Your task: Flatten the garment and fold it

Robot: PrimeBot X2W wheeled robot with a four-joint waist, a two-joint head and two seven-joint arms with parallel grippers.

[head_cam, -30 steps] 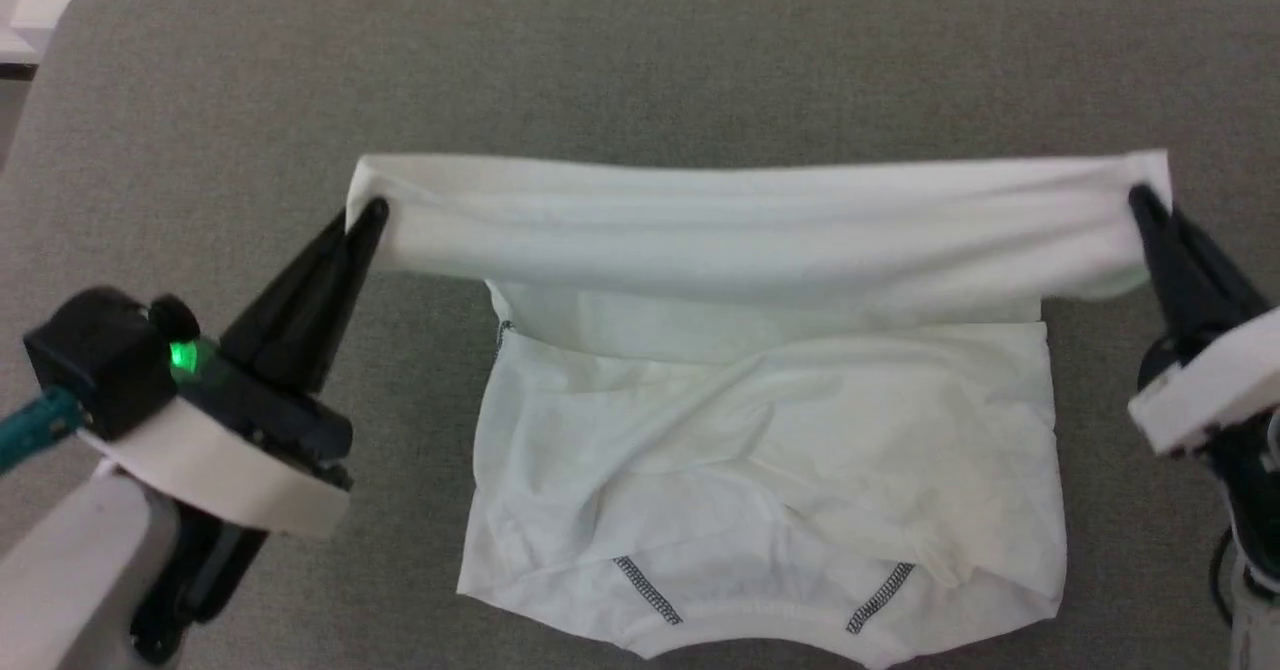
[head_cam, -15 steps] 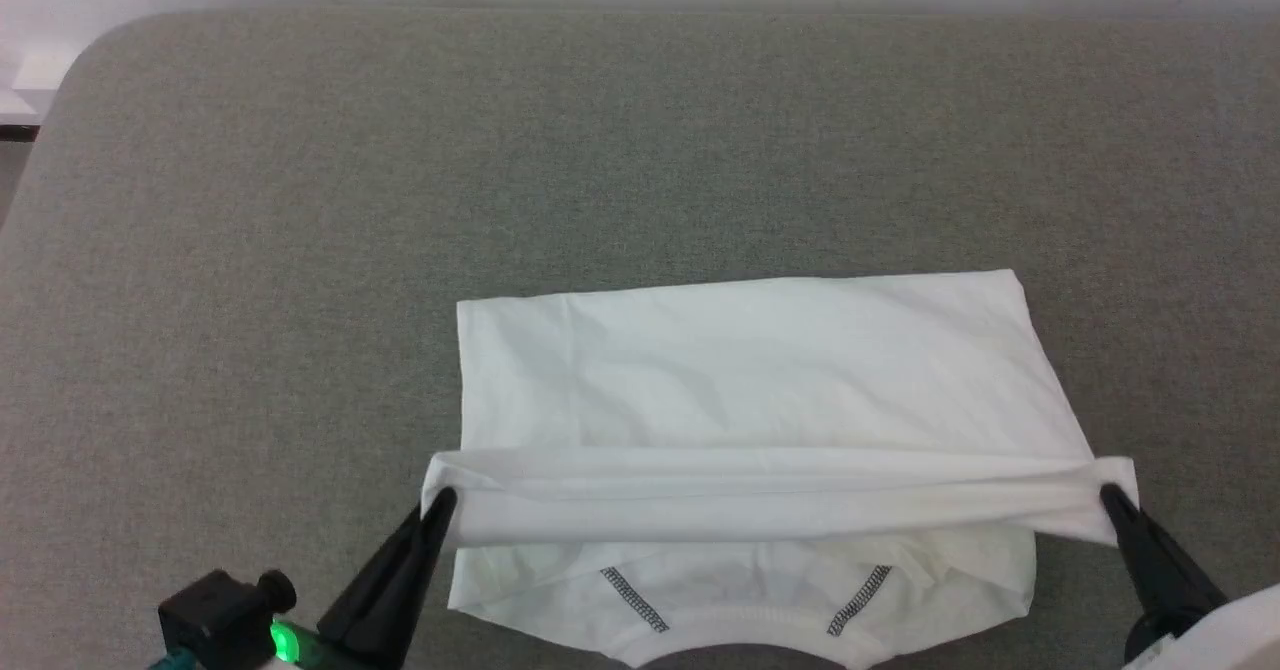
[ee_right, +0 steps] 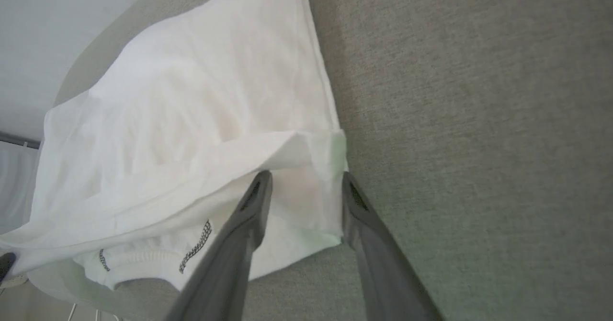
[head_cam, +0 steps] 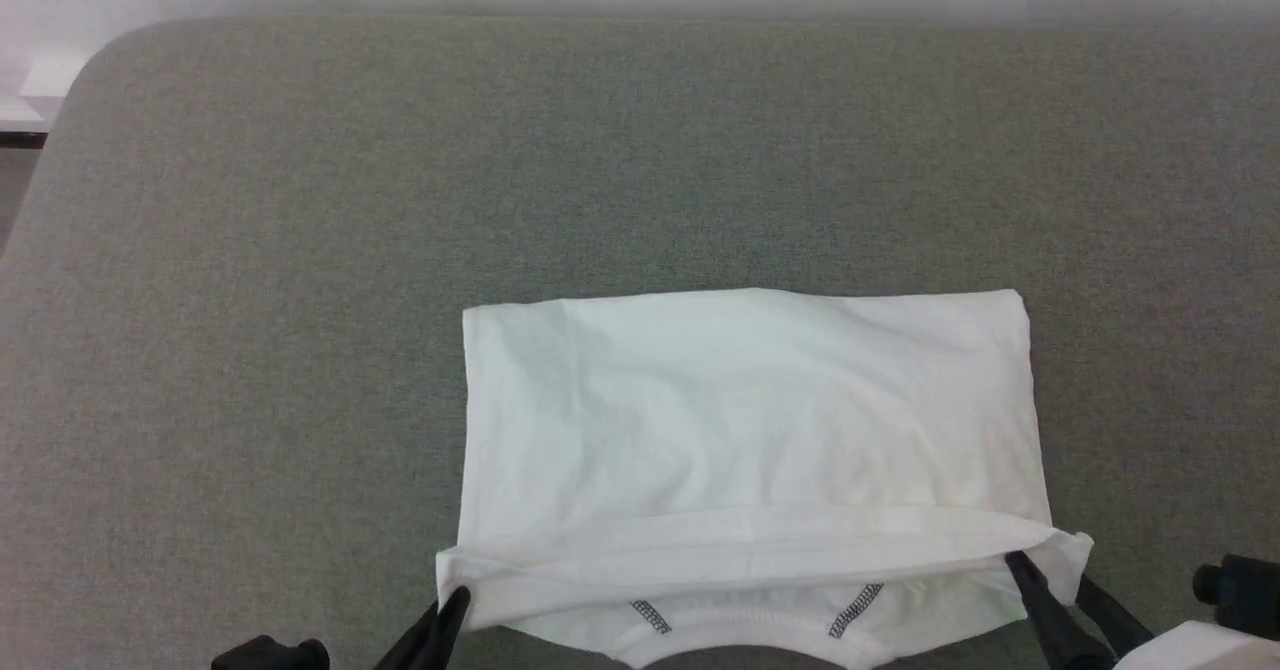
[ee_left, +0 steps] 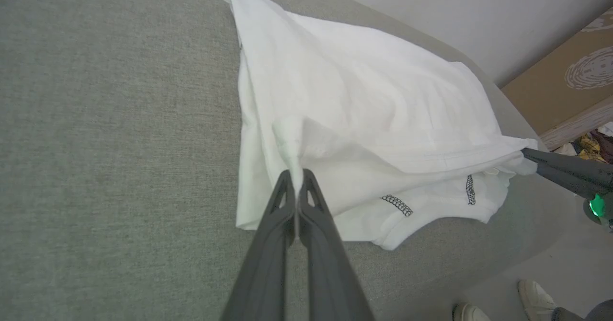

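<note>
The white garment (head_cam: 750, 410) lies on the grey table (head_cam: 300, 250), folded over itself near the front edge. Its collar and dark zigzag stitching (head_cam: 650, 615) peek out under the folded hem. My left gripper (head_cam: 455, 600) is shut on the hem's left corner; the left wrist view shows the fabric (ee_left: 373, 100) pinched between its tips (ee_left: 297, 175). At the hem's right corner my right gripper (head_cam: 1050, 570) is open. In the right wrist view its fingers (ee_right: 305, 176) stand apart on either side of the cloth corner (ee_right: 191, 96), which rests loose.
The collar stops short of the table's front edge. Bare grey surface spreads beyond and to both sides of the garment. In the left wrist view a person's shoes (ee_left: 531, 294) stand on the floor by the table, and a brown board (ee_left: 565, 86) leans behind.
Both grippers carried the hem from the far side toward the front edge, laying the shirt over itself. The right gripper has opened. The head camera has also shifted.
</note>
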